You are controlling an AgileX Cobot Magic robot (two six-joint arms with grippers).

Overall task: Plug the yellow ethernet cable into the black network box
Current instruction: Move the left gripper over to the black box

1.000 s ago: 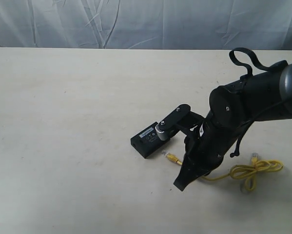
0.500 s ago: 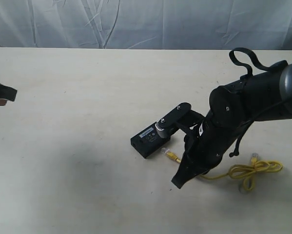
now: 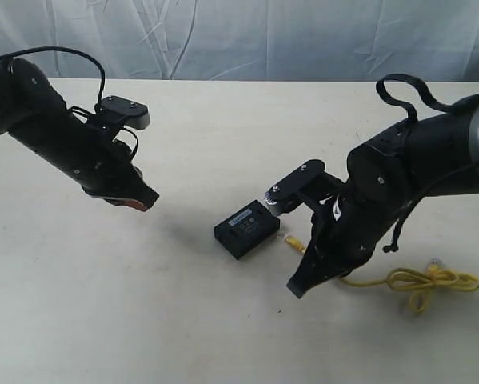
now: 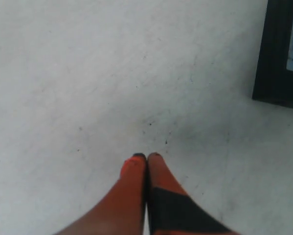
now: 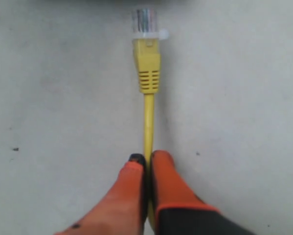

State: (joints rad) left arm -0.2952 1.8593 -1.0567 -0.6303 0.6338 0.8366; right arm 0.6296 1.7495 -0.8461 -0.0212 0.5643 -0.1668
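Note:
The black network box (image 3: 247, 230) lies flat mid-table, white label up; its corner shows in the left wrist view (image 4: 281, 54). The yellow ethernet cable (image 5: 148, 117) runs straight out from my right gripper (image 5: 147, 157), which is shut on the cord a short way behind the clear plug (image 5: 145, 22). That plug (image 3: 290, 240) sits just off the box's right end, and a dark edge shows right beyond it. The knotted loop (image 3: 427, 282) trails on the table to the right. My left gripper (image 3: 141, 202) (image 4: 147, 155) hovers left of the box, shut and empty.
The bulky right arm (image 3: 367, 208) hides the cord between plug and loop. Pale tabletop (image 3: 223, 336) spreads all round, with a grey cloth backdrop (image 3: 239, 36) behind its far edge.
The left arm has swung in from the left edge toward the middle. The right gripper has carried the plug up closer to the box's end, dragging the loop slightly right.

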